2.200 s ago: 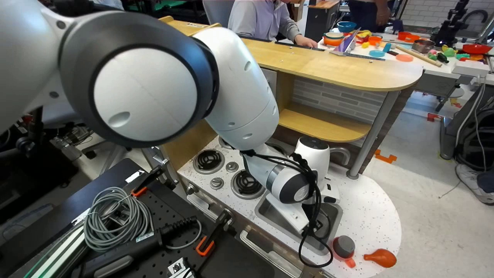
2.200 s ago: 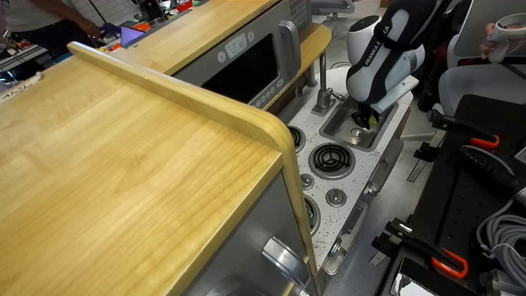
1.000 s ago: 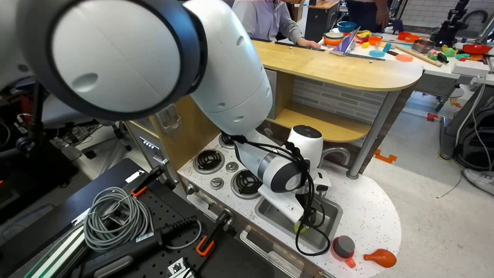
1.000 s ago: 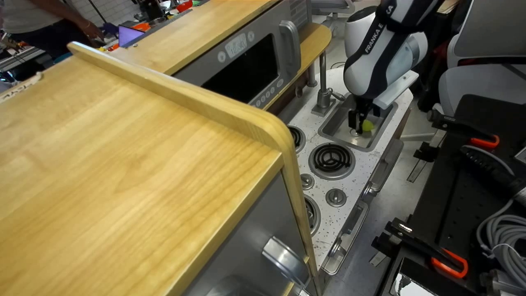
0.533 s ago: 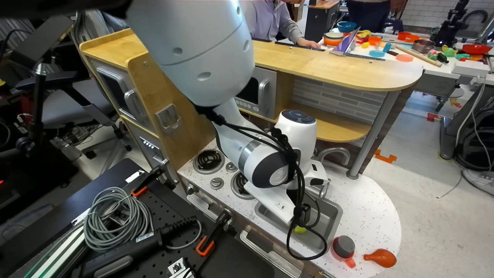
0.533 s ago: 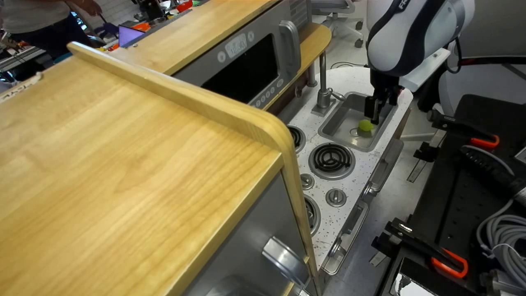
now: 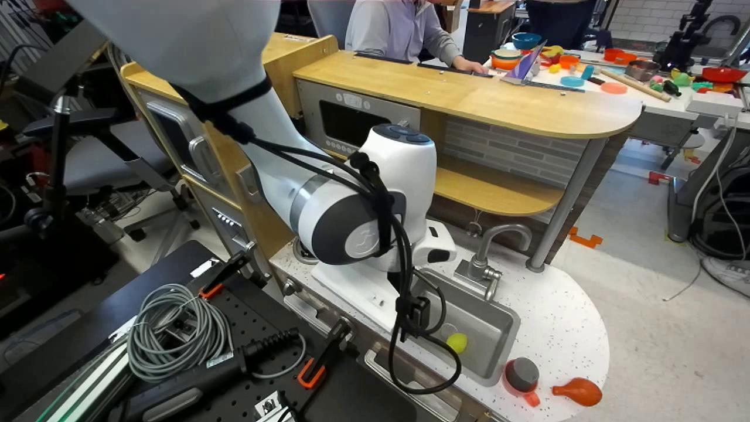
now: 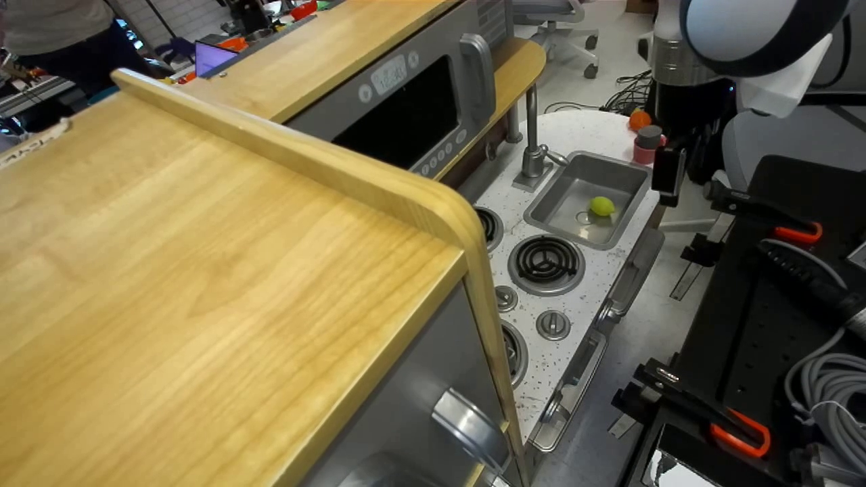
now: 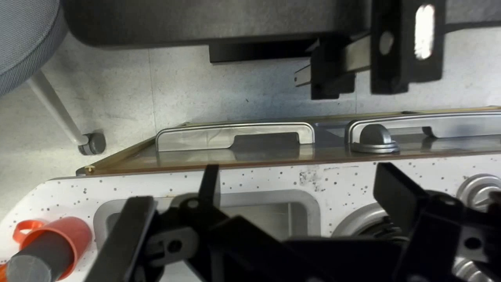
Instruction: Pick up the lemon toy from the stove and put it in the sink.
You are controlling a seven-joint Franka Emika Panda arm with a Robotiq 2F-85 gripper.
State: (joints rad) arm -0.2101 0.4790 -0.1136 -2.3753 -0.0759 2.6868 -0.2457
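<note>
Lemon toy (image 8: 601, 206), round and yellow-green, now lies free in the grey rectangular metal sink (image 8: 574, 189), and the black two-fingered tool (image 9: 297, 173), wide and empty, has moved away, so placing seems complete.

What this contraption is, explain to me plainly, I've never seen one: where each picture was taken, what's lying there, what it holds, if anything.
It is a jointed robot arm over a toy kitchen. Two pictures come from cameras standing apart from it; the third from one on its wrist, with the black jaws standing open in the foreground. A yellow-green lemon toy lies in the grey sink, next to the stove. On the white counter past the sink's other end are a red cup with a grey piece sticking out and an orange object. The jaws hold nothing.
</note>
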